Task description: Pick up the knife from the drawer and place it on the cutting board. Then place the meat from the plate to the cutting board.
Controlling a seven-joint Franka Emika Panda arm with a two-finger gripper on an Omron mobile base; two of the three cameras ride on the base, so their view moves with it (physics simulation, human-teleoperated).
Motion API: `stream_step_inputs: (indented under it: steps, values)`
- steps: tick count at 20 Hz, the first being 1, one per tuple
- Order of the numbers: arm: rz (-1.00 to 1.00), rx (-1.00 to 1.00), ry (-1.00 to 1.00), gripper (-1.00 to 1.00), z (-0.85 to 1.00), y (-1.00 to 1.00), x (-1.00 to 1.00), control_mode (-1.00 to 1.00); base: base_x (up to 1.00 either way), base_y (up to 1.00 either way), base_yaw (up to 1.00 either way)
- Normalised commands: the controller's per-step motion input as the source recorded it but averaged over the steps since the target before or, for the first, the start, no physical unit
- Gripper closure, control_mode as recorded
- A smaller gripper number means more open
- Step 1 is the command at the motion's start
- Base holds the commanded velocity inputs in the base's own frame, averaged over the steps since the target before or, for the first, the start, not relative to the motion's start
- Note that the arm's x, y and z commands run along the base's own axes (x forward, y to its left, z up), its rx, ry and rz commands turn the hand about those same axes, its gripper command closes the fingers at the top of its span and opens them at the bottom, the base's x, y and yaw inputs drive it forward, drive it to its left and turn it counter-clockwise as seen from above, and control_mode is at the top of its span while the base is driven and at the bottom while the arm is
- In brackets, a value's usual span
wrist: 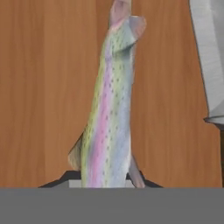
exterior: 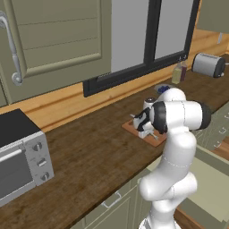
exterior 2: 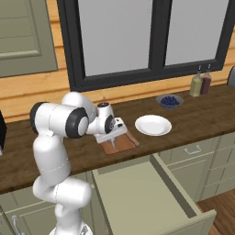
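Counter (exterior: 89,152), left to right: toaster oven (exterior: 20,154) at the left end, bare wood, then the cutting board (exterior 2: 120,143) near the middle of the front edge, the plate (exterior 2: 153,125) just right of it and bare, a bowl of berries (exterior 2: 169,100) behind that, bottles (exterior 2: 201,82) towards the right end. The drawer (exterior 2: 151,193) below the board stands pulled out, interior bare.

Gripper (exterior 2: 114,133) low over the board, pointing down. Jaws nearly pressed together, pinching the meat (wrist: 109,109), a rainbow-coloured fish, by the end nearest the hand.

Key relation: in the hand view the fish runs straight away from the jaws along their pointing direction, long axis with the board's grain, tail fin farthest away. Board wood lies behind its whole length, so it hangs above or on the board; contact cannot be told.

Knife (wrist: 210,65): silver blade on the board, along the right side of the hand view, beside the fish and apart from it.

Judgement: final placement; remaining move is release, with the fish kept clear of the blade.
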Motion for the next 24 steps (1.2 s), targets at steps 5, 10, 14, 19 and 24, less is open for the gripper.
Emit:
stream_step_inputs:
  steps: [5, 10, 14, 19, 24]
  values:
    - [0.0, -0.01, 0.0, -1.0, -0.19, 0.0, 0.17, -1.0, 0.0, 0.0, 0.0]
    - [0.0, 0.0, 0.0, -1.0, 0.0, 0.0, 0.0, -1.0, 0.0, 0.0, 0.0]
    - [0.0, 0.0, 0.0, -1.0, 0.14, 0.01, -0.03, -1.0, 0.0, 0.0, 0.0]
    - [0.0, 0.0, -0.03, -1.0, 0.52, 0.04, -0.2, -1.0, 0.0, 0.0, 0.0]
    - [0.0, 0.0, -0.05, -1.0, 0.72, 0.01, -0.26, -1.0, 0.0, 0.0, 0.0]
